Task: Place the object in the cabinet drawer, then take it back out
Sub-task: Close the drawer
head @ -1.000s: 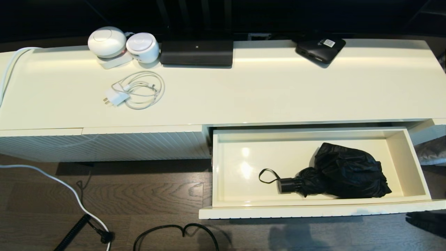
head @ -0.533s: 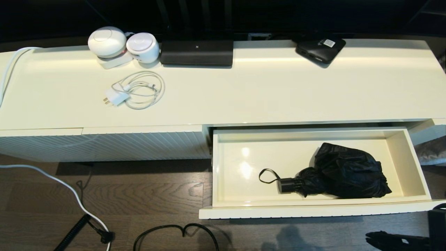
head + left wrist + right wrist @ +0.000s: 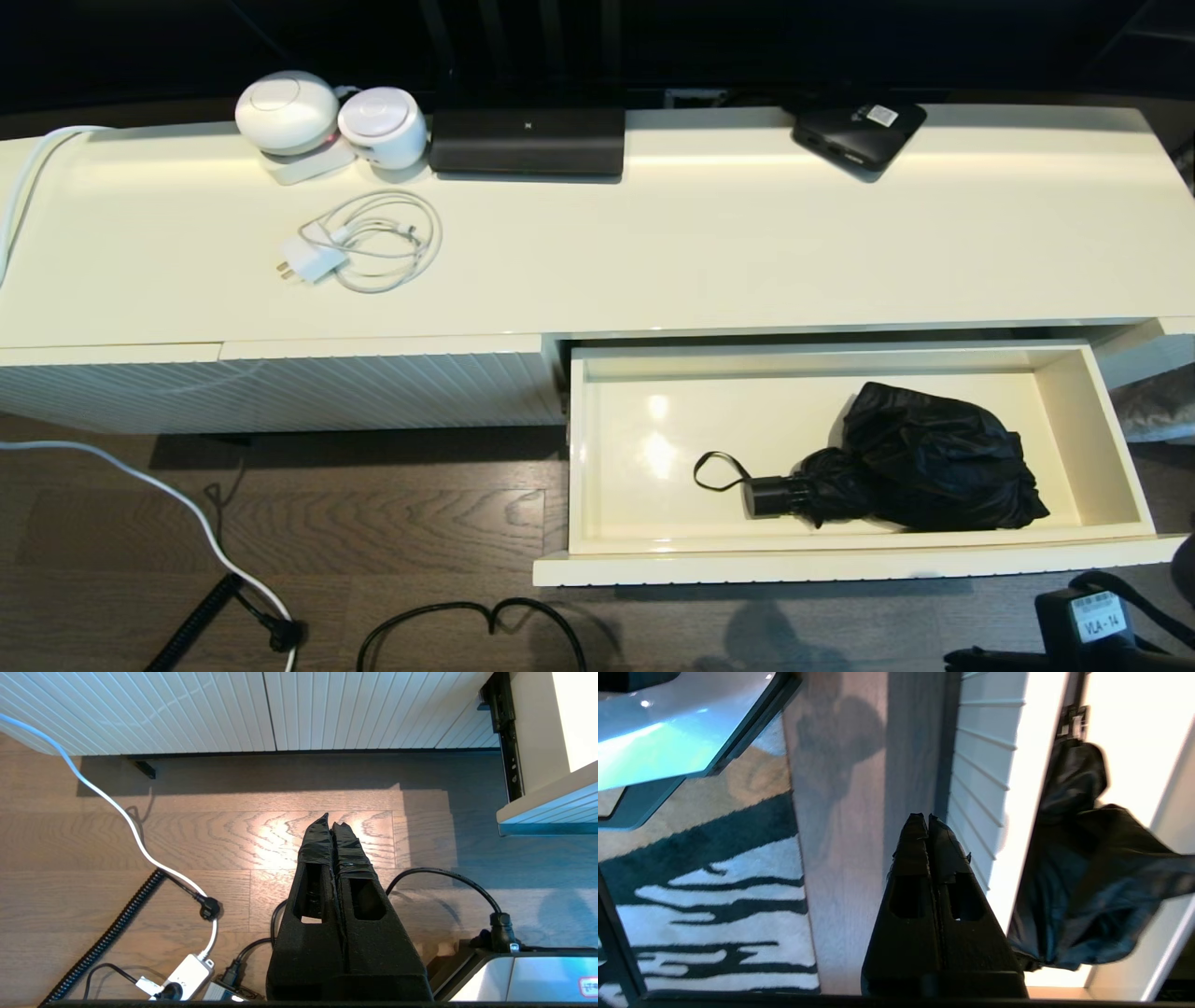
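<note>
Cream drawer [image 3: 1111, 439] stands pulled out at five o'clock in the head view, the black umbrella [image 3: 920, 462] lying inside toward its right end, handle pointing to nine o'clock. The right gripper [image 3: 923, 817], fingers pressed together, hangs over the floor just outside the ribbed drawer front, empty. The left gripper [image 3: 331, 820], likewise closed, is parked above floor cables [image 3: 439, 877]. Nothing covers the umbrella.

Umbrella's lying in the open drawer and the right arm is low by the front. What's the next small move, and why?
Probably lift the right end effector over the drawer front toward the umbrella and open it: it is shut, empty, outside the drawer.
</note>
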Motion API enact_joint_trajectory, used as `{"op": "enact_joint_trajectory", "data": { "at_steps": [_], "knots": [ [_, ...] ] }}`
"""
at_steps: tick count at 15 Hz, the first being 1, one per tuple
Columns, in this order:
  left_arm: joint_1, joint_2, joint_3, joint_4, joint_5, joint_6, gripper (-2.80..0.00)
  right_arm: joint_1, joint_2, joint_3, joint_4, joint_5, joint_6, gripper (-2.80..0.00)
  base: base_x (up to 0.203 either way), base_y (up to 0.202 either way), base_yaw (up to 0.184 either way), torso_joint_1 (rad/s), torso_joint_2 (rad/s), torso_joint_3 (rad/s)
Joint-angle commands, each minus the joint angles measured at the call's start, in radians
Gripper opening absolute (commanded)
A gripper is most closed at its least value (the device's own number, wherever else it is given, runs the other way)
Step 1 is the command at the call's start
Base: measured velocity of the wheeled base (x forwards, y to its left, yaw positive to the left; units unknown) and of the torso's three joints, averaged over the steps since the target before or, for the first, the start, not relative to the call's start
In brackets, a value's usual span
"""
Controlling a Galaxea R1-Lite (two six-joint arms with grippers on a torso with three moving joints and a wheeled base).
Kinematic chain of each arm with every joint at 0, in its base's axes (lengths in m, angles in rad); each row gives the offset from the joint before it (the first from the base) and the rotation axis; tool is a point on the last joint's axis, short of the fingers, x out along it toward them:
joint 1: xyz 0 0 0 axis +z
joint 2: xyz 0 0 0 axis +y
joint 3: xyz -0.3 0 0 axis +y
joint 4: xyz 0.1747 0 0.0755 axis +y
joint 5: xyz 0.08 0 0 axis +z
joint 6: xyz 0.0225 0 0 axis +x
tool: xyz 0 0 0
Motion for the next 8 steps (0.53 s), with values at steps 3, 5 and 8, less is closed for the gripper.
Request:
{"op": "enact_joint_trajectory", "data": {
  "at_steps": [3,5,8],
  "knots": [
    [0.000,-0.003,0.001,0.000,0.000,0.000,-2.80,-0.064,0.154,-0.016,-0.007,-0.004,-0.004,-2.80,0.000,0.000,0.000,0.000,0.00,0.000],
    [0.000,-0.003,0.000,0.000,0.000,-0.001,-2.80,-0.090,0.186,-0.037,-0.023,-0.004,-0.004,-2.80,0.000,0.000,0.000,0.000,0.00,0.000],
    [0.000,-0.003,0.000,0.000,0.000,-0.001,-2.80,-0.116,0.204,-0.051,-0.034,-0.004,-0.006,-2.80,0.000,0.000,0.000,0.000,0.00,0.000]
  ]
}}
